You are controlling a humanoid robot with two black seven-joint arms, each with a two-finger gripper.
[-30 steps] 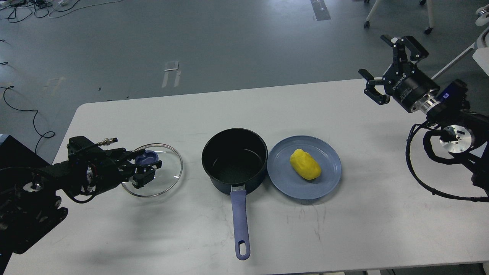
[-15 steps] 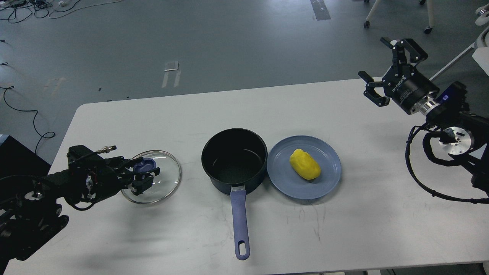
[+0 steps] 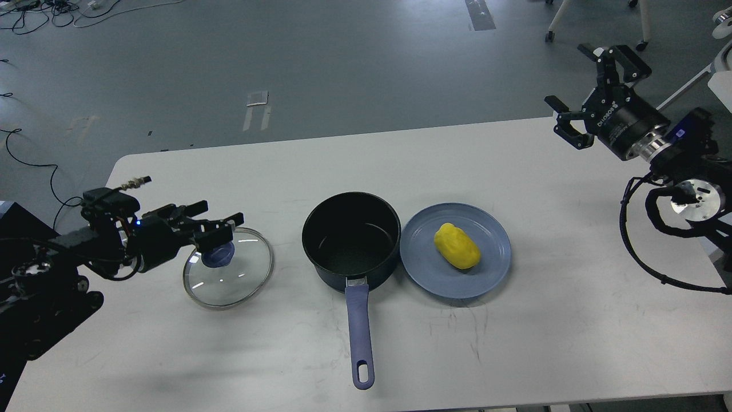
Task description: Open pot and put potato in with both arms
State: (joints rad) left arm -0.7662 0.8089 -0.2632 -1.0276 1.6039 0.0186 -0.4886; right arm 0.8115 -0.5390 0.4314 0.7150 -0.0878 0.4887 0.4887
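The dark pot [image 3: 350, 237] stands uncovered at the table's middle, its blue handle [image 3: 360, 332] pointing toward me. Its glass lid [image 3: 240, 280] with a blue knob [image 3: 217, 256] lies flat on the table to the pot's left. My left gripper [image 3: 213, 217] is open, just above and behind the knob, holding nothing. A yellow potato [image 3: 456, 246] lies on a blue plate [image 3: 426, 260] touching the pot's right side. My right gripper [image 3: 572, 83] is open and empty, high above the table's far right corner.
The white table [image 3: 514, 343] carries only the pot, lid and plate. Its far edge runs behind both arms. Cables lie on the grey floor at the far left, and chair legs [image 3: 552, 26] stand at the far right.
My left gripper let go of the lid's knob and rose; the lid now lies flat on the table. My right gripper drifted slightly right and up.
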